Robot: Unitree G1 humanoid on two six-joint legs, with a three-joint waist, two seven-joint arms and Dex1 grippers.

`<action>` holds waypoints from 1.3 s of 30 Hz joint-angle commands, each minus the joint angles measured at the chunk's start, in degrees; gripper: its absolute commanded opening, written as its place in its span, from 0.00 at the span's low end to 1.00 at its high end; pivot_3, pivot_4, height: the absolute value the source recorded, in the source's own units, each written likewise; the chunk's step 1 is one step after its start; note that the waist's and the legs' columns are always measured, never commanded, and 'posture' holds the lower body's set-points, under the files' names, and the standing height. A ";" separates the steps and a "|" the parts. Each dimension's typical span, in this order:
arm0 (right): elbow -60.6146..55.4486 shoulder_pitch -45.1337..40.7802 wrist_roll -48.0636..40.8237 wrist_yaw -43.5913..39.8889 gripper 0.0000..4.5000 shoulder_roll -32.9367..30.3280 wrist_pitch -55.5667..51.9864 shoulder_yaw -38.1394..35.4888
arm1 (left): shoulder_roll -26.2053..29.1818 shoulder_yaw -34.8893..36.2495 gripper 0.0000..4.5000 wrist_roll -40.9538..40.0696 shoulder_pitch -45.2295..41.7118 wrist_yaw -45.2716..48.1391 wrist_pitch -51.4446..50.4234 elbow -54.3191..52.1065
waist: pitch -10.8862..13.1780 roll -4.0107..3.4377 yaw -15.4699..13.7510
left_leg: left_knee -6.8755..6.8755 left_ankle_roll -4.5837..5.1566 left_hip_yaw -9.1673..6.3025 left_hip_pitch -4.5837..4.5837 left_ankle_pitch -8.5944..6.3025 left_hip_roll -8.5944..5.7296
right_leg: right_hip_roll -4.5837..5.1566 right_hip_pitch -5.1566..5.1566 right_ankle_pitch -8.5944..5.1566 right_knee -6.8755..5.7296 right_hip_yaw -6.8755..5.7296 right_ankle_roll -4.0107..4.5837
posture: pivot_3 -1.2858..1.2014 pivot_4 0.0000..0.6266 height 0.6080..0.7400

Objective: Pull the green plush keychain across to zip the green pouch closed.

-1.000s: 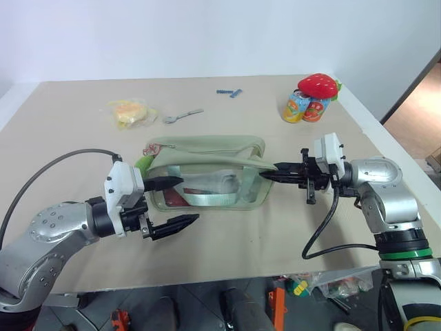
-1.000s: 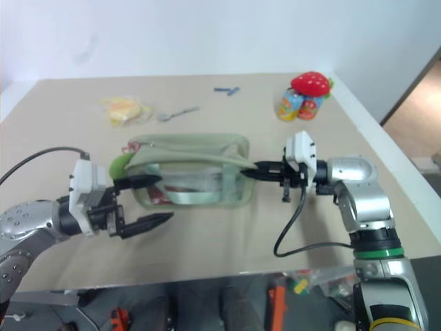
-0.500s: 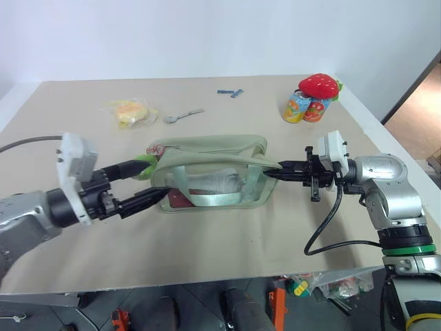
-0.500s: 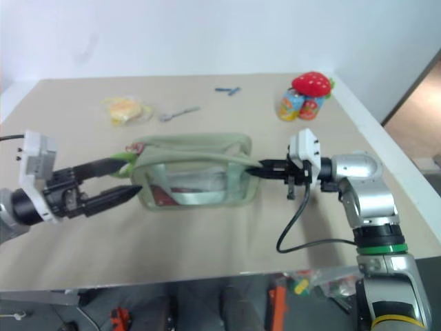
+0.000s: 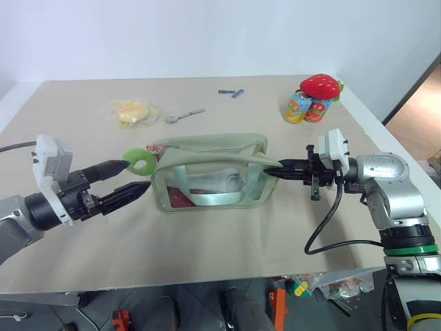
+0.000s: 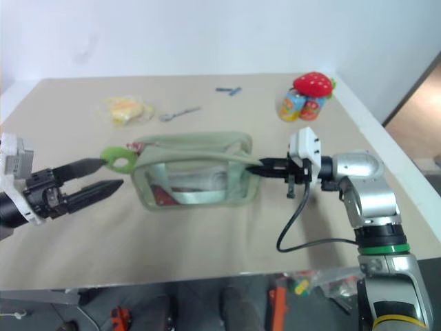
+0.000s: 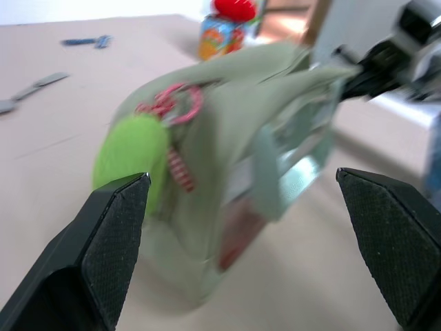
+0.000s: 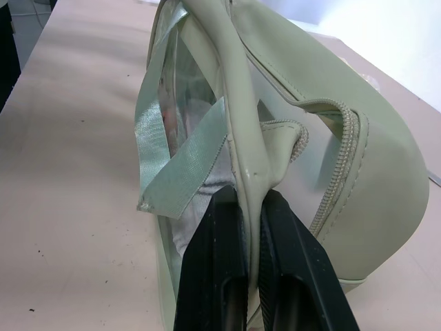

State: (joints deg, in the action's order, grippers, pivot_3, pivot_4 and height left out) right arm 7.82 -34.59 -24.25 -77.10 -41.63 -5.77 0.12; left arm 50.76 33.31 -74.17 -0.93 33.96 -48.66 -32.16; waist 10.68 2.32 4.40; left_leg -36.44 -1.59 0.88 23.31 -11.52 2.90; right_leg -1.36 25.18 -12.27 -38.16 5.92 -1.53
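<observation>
Beige tabletop (image 5: 227,255) against a plain white wall. The green pouch (image 5: 210,172) sits mid-table, with the green plush keychain (image 5: 140,160) at its left end, hanging off a pinkish-red ring (image 7: 170,102) on the zipper.

Step in hand, as I read it: get the left claw (image 5: 128,177) onto the keychain, then drag it along the zipper toward the right end. Tips:
- Close on the plush ball itself, not the ring or the pouch fabric.
- Pull along the zipper line and keep it level; pulling off-axis will likely just lift or skew the pouch.
- Keep the right side anchored so the pouch stays taut and doesn't slide with the pull.

Claw state:
- Left claw: fully spread, holding nothing. In the head views the upper finger tip is at or just beside the keychain; contact can't be confirmed. The wrist view shows the ball next to one finger, not centred between the two.
- Right claw (image 5: 282,170): clamped shut on the pouch's right-end strap/edge (image 8: 242,148), bracing it.
</observation>
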 commanded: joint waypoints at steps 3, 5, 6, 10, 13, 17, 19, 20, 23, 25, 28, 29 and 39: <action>-2.41 -0.46 0.50 0.18 0.01 -0.81 0.26 -0.67 | 3.29 4.70 1.00 -4.98 1.76 0.44 -2.02 -0.14 | 0.00 0.00 0.01 | 0.00 0.00 0.00 0.00 0.00 0.01 | -0.01 0.00 0.00 0.00 -0.01 0.00 | 0.52 0.24 1.00; -2.39 -0.47 0.59 0.15 0.01 -0.81 0.22 -0.66 | 3.53 4.44 1.00 -2.56 1.69 0.29 -0.88 -0.18 | 0.00 0.00 0.02 | 0.00 0.00 0.01 -0.01 0.00 0.01 | -0.01 0.01 0.00 0.00 0.00 0.01 | 0.52 0.24 1.00; -2.31 -0.52 0.67 0.10 0.01 -0.79 0.28 -0.62 | 3.41 3.88 1.00 -0.15 1.49 0.18 0.19 0.06 | 0.00 0.00 0.01 | 0.00 0.00 0.01 -0.01 0.00 0.00 | 0.00 0.00 0.00 0.00 0.00 0.01 | 0.52 0.24 1.00; -1.91 -0.84 1.04 0.00 0.01 -0.65 0.55 -0.48 | 2.22 0.74 1.00 8.97 1.40 1.05 4.34 0.95 | 0.00 -0.01 0.01 | 0.00 0.00 0.01 -0.02 0.00 0.00 | -0.01 0.00 0.00 0.00 0.00 0.01 | 0.52 0.24 1.00; -1.93 -0.85 1.23 0.05 0.01 -0.57 0.60 -0.54 | 0.85 -2.89 1.00 14.15 -0.16 1.20 7.28 1.59 | 0.00 0.00 0.00 | 0.00 0.00 0.02 -0.01 0.00 -0.01 | 0.00 0.00 0.00 0.00 0.00 0.02 | 0.52 0.24 1.00; -2.15 -0.62 1.36 0.29 0.01 -0.58 0.76 -0.69 | -0.69 -7.84 1.00 18.38 -2.66 2.42 8.97 3.27 | 0.00 0.00 0.00 | 0.00 0.00 0.03 -0.01 0.00 -0.01 | 0.00 -0.01 0.00 0.00 0.01 0.01 | 0.52 0.24 1.00; -2.20 -0.37 1.48 0.40 0.01 -0.61 1.06 -0.81 | -1.48 -9.53 1.00 19.65 -3.37 3.25 9.47 4.21 | 0.00 0.00 0.00 | 0.00 0.00 0.03 -0.01 0.00 -0.01 | 0.00 0.00 0.01 0.00 0.01 0.01 | 0.52 0.24 1.00; -2.19 -0.28 1.54 0.46 0.00 -0.62 1.20 -0.86 | -1.79 -10.09 0.88 20.19 -3.62 3.70 9.72 4.69 | 0.00 0.00 0.00 | 0.00 0.00 0.03 -0.01 0.00 -0.01 | -0.01 0.00 0.01 0.00 0.01 0.01 | 0.52 0.24 1.00; -2.37 -0.04 1.66 0.77 0.00 -0.60 1.48 -1.00 | -2.14 -11.05 0.67 20.74 -4.05 4.57 9.01 5.75 | 0.00 0.00 0.00 | 0.01 0.00 0.04 0.01 0.00 -0.01 | 0.00 0.01 0.01 0.00 0.01 0.00 | 0.52 0.24 1.00; -2.58 0.10 1.62 0.94 0.00 -0.62 1.50 -1.06 | -2.18 -11.31 0.52 21.61 -4.19 5.13 9.11 6.32 | 0.00 0.00 0.00 | 0.01 0.00 0.03 0.01 0.00 -0.01 | 0.00 0.00 0.01 0.00 0.01 0.00 | 0.52 0.24 1.00; -2.98 0.68 1.55 1.14 0.00 -0.91 1.64 -1.21 | -2.80 -10.07 0.29 20.36 -6.51 5.53 9.37 6.84 | 0.00 0.00 0.00 | 0.00 0.00 0.03 0.01 0.00 -0.01 | 0.00 -0.01 0.02 0.00 0.02 -0.01 | 0.52 0.24 1.00; -3.19 1.03 1.54 1.18 0.00 -1.16 1.64 -1.36 | -2.36 -9.16 0.22 18.70 -7.71 5.94 8.65 6.70 | 0.00 0.01 -0.01 | 0.00 0.00 0.02 0.01 0.00 -0.01 | 0.00 -0.01 0.02 0.00 0.01 -0.02 | 0.52 0.24 1.00; -3.40 1.98 1.50 1.12 0.00 -2.30 1.58 -1.67 | 3.50 -12.49 0.00 12.68 -23.69 8.50 2.94 7.69 | 0.00 0.01 -0.15 | -0.03 -0.01 -0.02 0.00 0.01 -0.04 | 0.00 -0.06 0.05 0.00 -0.02 -0.07 | 0.52 0.24 1.00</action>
State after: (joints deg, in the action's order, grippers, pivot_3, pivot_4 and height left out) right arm 5.70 -32.34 -22.90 -76.02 -42.76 -4.76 -0.18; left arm 53.43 21.97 -60.74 -22.27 41.88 -45.48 -23.61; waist 10.68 2.33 4.24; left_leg -36.49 -1.60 0.85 23.31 -11.52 2.86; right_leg -1.36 25.11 -12.21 -38.15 5.91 -1.61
